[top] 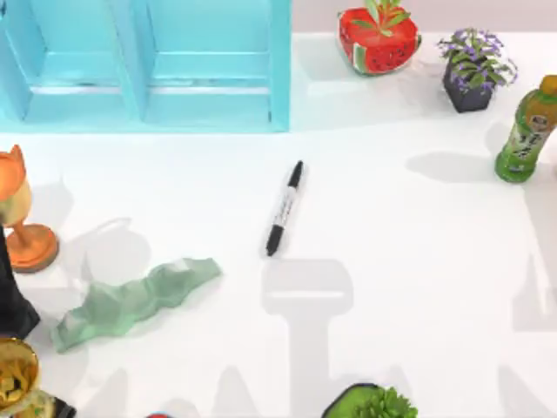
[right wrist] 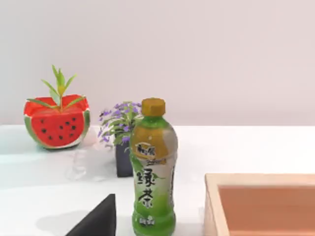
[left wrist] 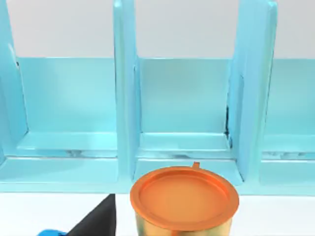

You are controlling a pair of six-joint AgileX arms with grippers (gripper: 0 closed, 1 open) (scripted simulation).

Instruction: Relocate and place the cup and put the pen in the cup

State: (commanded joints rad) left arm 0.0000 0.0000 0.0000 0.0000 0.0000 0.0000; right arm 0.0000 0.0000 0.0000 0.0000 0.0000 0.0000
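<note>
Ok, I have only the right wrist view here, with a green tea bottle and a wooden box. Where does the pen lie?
Observer: In the top view the pen lies flat near the middle of the table, slanted, one end toward the blue shelf.
Operator: Does something touch it?
Observer: No. The nearest thing, a green crumpled lump, lies apart from it, toward the table's left.
Operator: What else stands on that side?
Observer: An orange goblet stands upright at the table's left edge.
</note>
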